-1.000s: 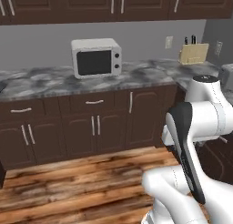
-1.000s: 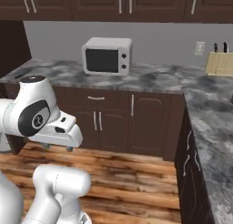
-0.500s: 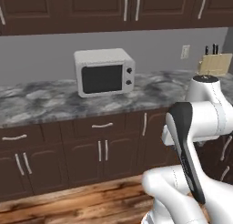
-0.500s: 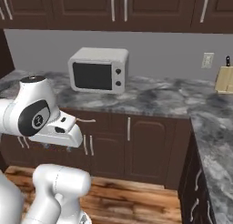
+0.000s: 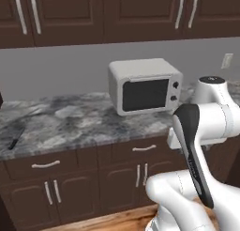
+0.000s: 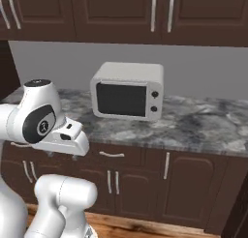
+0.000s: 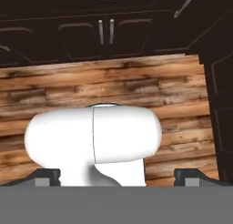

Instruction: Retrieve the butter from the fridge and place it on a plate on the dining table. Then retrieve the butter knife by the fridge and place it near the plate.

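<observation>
Dark brown wall cabinets [image 5: 117, 14] above white boxy microwave [image 5: 144, 86]. Grey marbled stone counter [image 5: 70, 124] under microwave, dark brown drawers and doors below. Wood plank floor [image 7: 113, 86] beneath. Gripper [image 7: 116, 176] fingertips far apart, empty, aimed at floor. Thin dark butter knife [image 5: 16, 138] on counter, well left of microwave.

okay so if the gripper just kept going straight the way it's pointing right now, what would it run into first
Most likely the wood floor. The hand view looks down along the open gripper at floor planks in front of the dark lower cabinets, with nothing lying on them. Part of the robot's own body sits low in that view, so depth is hard to judge.
</observation>
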You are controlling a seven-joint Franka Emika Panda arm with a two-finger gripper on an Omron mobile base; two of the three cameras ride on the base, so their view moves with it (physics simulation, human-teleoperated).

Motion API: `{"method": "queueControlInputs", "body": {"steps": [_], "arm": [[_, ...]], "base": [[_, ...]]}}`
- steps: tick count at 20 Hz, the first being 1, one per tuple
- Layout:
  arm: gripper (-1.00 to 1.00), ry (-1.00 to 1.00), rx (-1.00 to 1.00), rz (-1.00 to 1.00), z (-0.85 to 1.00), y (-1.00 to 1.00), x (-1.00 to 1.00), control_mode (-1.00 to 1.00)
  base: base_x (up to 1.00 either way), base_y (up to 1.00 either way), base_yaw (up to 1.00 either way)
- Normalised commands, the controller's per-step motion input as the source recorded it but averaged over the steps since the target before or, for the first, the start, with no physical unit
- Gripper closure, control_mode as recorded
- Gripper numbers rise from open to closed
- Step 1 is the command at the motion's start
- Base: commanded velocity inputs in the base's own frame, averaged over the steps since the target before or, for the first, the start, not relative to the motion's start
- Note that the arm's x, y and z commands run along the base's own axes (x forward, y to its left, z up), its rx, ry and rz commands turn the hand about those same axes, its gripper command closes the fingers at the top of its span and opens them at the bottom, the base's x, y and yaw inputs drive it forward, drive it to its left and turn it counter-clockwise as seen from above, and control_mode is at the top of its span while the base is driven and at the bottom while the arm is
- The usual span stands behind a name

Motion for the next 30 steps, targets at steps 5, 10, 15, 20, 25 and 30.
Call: {"method": "queueControlInputs", "body": {"steps": [5,10,15,20,25,30], "arm": [[-1.0,0.0,0.0,0.0,0.0,0.0,0.0,1.0],[-1.0,0.0,0.0,0.0,0.0,0.0,0.0,1.0],[-1.0,0.0,0.0,0.0,0.0,0.0,0.0,1.0],[-1.0,0.0,0.0,0.0,0.0,0.0,0.0,1.0],[-1.0,0.0,0.0,0.0,0.0,0.0,0.0,1.0],[-1.0,0.0,0.0,0.0,0.0,0.0,0.0,1.0]], "base": [[0.36,0.86,0.08],[0.64,0.36,0.34],[0.44,0.2,0.47],[0.11,0.58,0.27],[0.2,0.5,0.09],[0.22,0.41,0.01]]}}
